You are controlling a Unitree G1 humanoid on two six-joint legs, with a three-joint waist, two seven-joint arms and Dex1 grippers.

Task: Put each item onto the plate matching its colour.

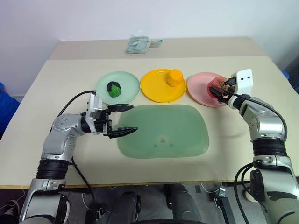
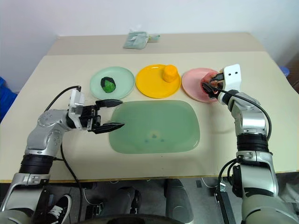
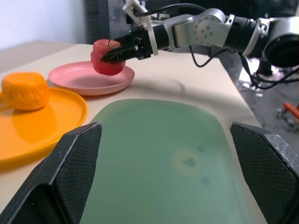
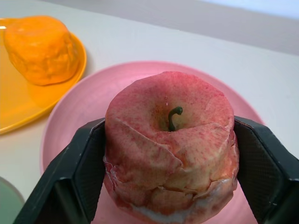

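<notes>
Three toy fruits on matching plates, left to right.
Left gripper (image 1: 122,120) fingers wide over the mat (image 1: 163,131); green lump (image 1: 114,88) on mint plate (image 1: 126,80), orange piece (image 1: 175,77) on yellow plate (image 1: 152,86). Right gripper (image 4: 170,186) fingers flank the pink apple (image 4: 170,149) on the pink plate (image 4: 93,98); contact unclear, apple's underside cut off.

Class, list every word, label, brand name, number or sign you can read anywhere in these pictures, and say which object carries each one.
None: no readable text on the three plates, the toy fruits, the green mat or either arm.
The small packet at the far edge of the table: any print on it is too small to read.
</notes>
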